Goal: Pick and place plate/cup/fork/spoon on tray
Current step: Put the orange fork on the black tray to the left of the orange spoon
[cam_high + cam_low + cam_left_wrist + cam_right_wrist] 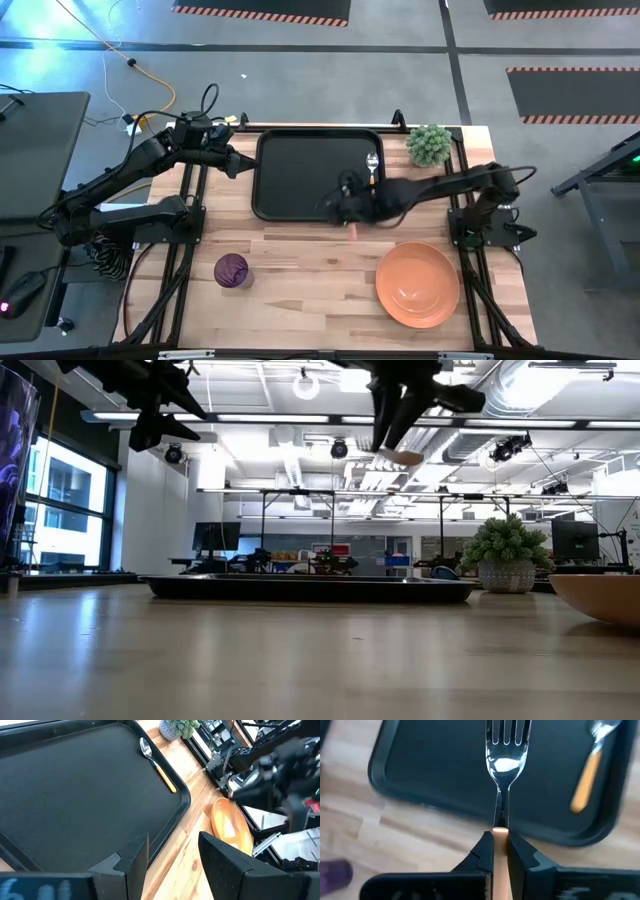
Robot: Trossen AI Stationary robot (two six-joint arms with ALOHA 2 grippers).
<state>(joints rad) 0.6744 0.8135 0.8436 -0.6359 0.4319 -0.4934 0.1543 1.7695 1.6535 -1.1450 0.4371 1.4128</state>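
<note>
The black tray (300, 175) lies at the table's far middle. The spoon (372, 166) lies in the tray by its right rim, also seen in the left wrist view (157, 762). My right gripper (347, 207) hovers over the tray's near rim, shut on the fork (506, 755), whose tines reach out over the tray. The orange plate (417, 285) rests on the table at the near right. The purple cup (232, 270) stands at the near left. My left gripper (240, 163) is open and empty, raised by the tray's left rim. My right gripper pinches the fork's orange handle (500, 836) between its two fingers, close to where it meets the metal neck. The tines point away past the fingertips. The handle's free end (405, 457) sticks out below the fingers. The fork is lifted well clear of tray and table.
A small potted plant (430, 145) stands at the far right corner, beside the tray. Bare wood lies between the cup and the plate (600, 595) along the near edge.
</note>
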